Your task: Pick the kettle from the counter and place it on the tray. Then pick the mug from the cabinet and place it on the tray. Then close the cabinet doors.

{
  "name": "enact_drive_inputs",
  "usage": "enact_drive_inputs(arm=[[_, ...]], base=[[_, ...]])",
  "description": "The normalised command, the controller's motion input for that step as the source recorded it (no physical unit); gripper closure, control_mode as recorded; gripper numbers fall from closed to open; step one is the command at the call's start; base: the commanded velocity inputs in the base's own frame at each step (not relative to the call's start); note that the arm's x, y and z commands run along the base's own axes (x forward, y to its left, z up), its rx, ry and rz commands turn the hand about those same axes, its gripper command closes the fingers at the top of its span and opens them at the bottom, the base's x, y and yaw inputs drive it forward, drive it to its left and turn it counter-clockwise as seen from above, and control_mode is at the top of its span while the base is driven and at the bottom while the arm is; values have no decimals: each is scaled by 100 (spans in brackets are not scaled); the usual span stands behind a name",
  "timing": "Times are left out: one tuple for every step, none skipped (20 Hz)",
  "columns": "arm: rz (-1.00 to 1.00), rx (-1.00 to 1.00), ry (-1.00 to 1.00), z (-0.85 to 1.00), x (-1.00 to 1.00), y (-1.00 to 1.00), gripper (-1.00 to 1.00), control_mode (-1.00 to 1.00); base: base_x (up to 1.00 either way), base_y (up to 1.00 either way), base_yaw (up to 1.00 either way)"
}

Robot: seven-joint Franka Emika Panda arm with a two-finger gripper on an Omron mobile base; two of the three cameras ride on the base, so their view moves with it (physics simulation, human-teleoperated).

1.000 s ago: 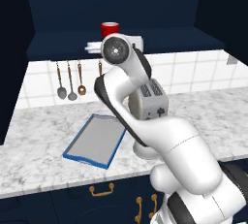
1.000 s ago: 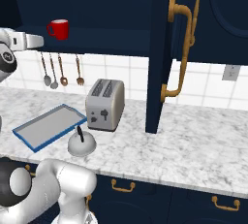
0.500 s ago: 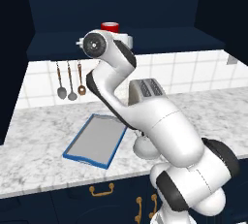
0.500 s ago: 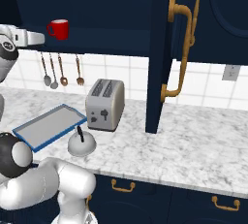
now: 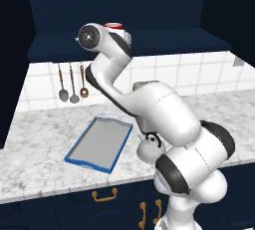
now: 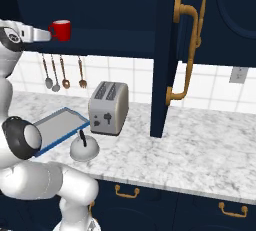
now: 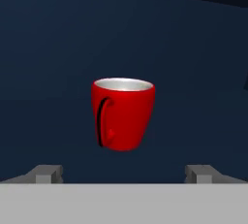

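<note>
A: Kettle [image 6: 84, 147] sits on the worktop's front edge beside the tray [image 5: 99, 144], which is bare.

B: Gripper [image 7: 123, 172] spread, facing the red mug [image 7: 123, 114] on the cabinet [image 6: 115, 10] shelf. Doors [image 6: 172, 50] open.

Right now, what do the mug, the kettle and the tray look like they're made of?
The mug: glossy red with a pale inside, likely glazed ceramic, possibly enamel. The kettle: silver-grey dome with soft highlights, probably brushed metal; its arched handle is black, perhaps plastic. The tray: matte grey floor with a raised blue rim; plastic or painted metal, the look leaves it open.
</note>
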Motion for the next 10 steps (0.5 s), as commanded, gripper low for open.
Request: enact_drive_inputs(arm=[[-4, 0, 5, 0, 47, 0, -100, -100], [-3, 0, 6, 0, 47, 0, -100, -100], [-3, 0, 7, 0, 47, 0, -100, -100], [-4, 0, 7, 0, 44, 0, -100, -100], [-5, 0, 6, 0, 40, 0, -100, -100], [-4, 0, 6, 0, 38, 0, -100, -100], [-3, 0, 6, 0, 38, 0, -100, -100], [-3, 0, 6, 0, 35, 0, -100, -100], [-4, 0, 7, 0, 24, 0, -100, -100], [-1, 0, 7, 0, 15, 0, -100, -100]], base=[[0, 0, 0], [0, 0, 0], [0, 0, 0], [0, 0, 0], [0, 0, 0], [0, 0, 0], [0, 0, 0], [0, 0, 0], [0, 0, 0], [0, 0, 0]])
